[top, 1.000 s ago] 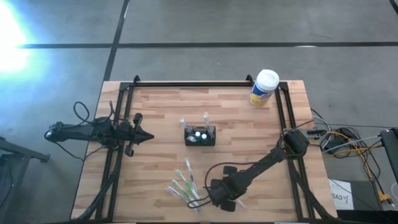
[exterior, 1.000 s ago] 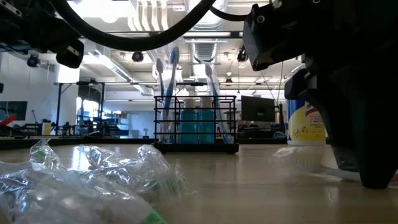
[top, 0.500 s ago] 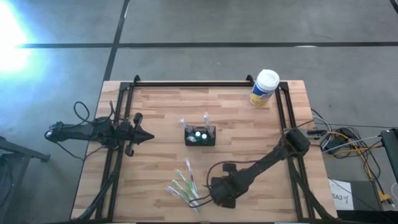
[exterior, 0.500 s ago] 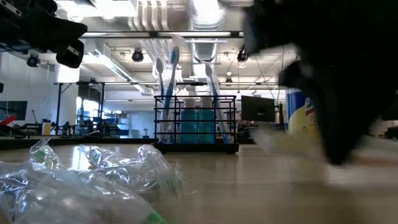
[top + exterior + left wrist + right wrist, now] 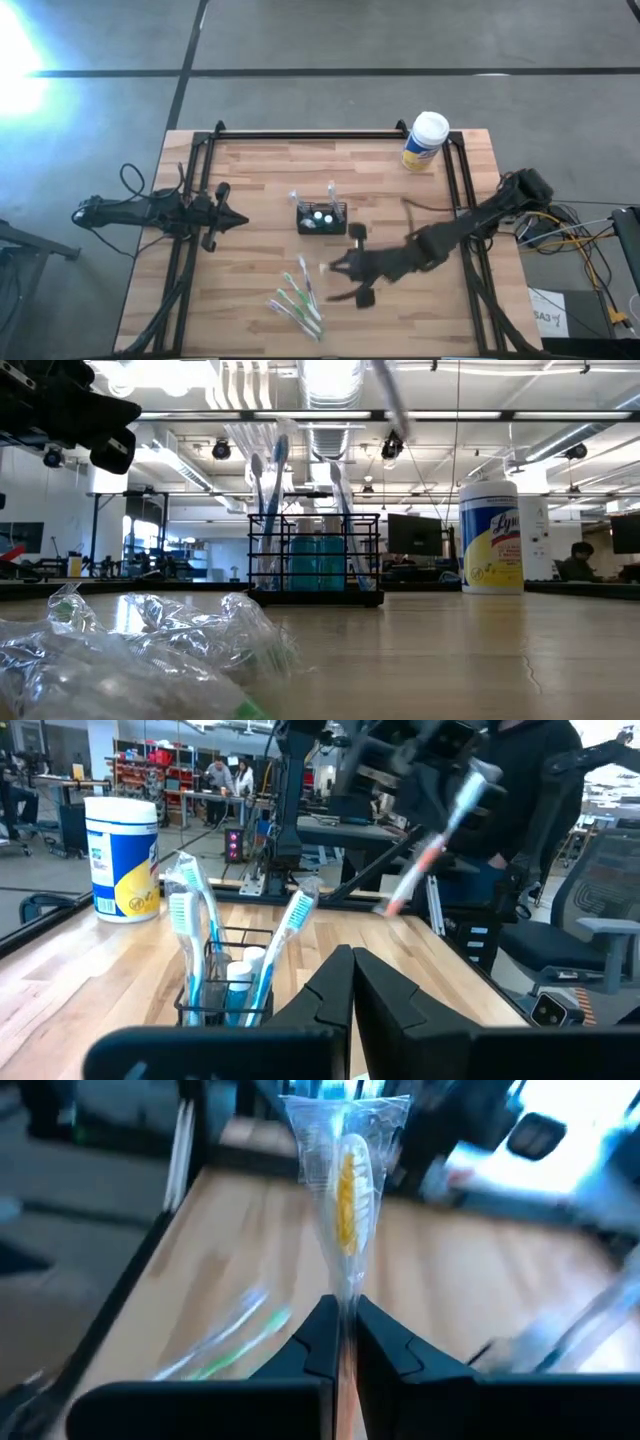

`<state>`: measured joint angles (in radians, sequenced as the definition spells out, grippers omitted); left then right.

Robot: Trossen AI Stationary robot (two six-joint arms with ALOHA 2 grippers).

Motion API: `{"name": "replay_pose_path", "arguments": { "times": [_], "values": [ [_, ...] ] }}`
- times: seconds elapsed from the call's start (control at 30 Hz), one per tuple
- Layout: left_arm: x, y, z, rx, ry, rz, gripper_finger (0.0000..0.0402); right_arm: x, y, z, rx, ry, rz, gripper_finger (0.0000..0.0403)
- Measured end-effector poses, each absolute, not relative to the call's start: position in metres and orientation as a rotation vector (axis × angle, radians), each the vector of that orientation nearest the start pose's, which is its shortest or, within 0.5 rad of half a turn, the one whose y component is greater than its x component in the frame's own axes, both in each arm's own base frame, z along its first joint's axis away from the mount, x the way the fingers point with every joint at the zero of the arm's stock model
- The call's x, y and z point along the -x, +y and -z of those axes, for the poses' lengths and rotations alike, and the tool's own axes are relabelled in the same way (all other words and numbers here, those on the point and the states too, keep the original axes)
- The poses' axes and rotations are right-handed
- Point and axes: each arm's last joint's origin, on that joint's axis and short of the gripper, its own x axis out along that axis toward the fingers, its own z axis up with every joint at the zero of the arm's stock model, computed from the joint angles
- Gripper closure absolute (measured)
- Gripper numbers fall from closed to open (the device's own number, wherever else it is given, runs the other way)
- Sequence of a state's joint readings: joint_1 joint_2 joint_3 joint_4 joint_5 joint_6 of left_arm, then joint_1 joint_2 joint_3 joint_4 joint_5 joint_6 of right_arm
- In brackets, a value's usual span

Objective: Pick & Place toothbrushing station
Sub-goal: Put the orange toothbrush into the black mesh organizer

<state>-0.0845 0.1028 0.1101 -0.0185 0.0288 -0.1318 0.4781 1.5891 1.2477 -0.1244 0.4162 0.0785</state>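
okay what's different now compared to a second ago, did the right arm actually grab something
Yes. The right gripper closed on a wrapped toothbrush from the pile of wrapped toothbrushes at the table's front and lifted it toward the organiser box. The left gripper stayed shut at the left side; the box and the yellow canister did not move.

This is a large robotics lab or workshop hall. The wooden table (image 5: 250,170) stands on a grey concrete floor (image 5: 330,35). Far behind it hang exposed ceiling ducts (image 5: 325,435) and strip lights (image 5: 260,415). Red shelves with parts (image 5: 140,770), monitors (image 5: 415,535), an office chair (image 5: 600,910) and people at workbenches (image 5: 228,782) fill the room.
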Motion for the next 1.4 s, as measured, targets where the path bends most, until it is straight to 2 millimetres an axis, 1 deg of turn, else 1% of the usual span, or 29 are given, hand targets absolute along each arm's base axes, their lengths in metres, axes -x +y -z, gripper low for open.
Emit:
{"name": "replay_pose_path", "arguments": {
  "times": [0.1,0.2,0.33,0.43,0.5,0.6,0.8,0.93,1.03,1.23,1.4],
  "values": [
    [-0.098,-0.009,-0.191,0.133,0.018,0.112,0.0389,-0.316,0.13,-0.295,0.15,0.249,-0.038,0.0392],
    [-0.098,-0.009,-0.191,0.134,0.019,0.112,0.039,-0.306,0.102,-0.29,0.15,0.111,0.02,0.0392],
    [-0.098,-0.009,-0.191,0.135,0.019,0.11,0.0388,-0.296,0.071,-0.27,0.143,-0.002,0.109,0.0392],
    [-0.098,-0.009,-0.191,0.136,0.019,0.109,0.0389,-0.291,0.055,-0.257,0.125,-0.075,0.161,0.0392],
    [-0.098,-0.009,-0.191,0.136,0.019,0.109,0.039,-0.29,0.047,-0.245,0.107,-0.082,0.188,0.0392],
    [-0.098,-0.009,-0.191,0.136,0.019,0.109,0.039,-0.286,0.042,-0.226,0.103,-0.048,0.221,0.0392],
    [-0.098,-0.009,-0.191,0.135,0.018,0.1,0.0389,-0.286,0.039,-0.204,0.091,-0.034,0.29,0.0392],
    [-0.098,-0.008,-0.191,0.135,0.017,0.082,0.0387,-0.291,0.039,-0.192,0.087,-0.038,0.33,0.0392],
    [-0.098,-0.008,-0.191,0.135,0.017,0.082,0.039,-0.295,0.039,-0.18,0.091,-0.014,0.351,0.0392],
    [-0.098,-0.008,-0.191,0.134,0.017,0.082,0.0388,-0.301,0.038,-0.159,0.054,0.007,0.382,0.0392],
    [-0.098,-0.008,-0.191,0.133,0.018,0.082,0.0389,-0.303,0.038,-0.147,0.053,0.029,0.403,0.0392]
  ]
}}
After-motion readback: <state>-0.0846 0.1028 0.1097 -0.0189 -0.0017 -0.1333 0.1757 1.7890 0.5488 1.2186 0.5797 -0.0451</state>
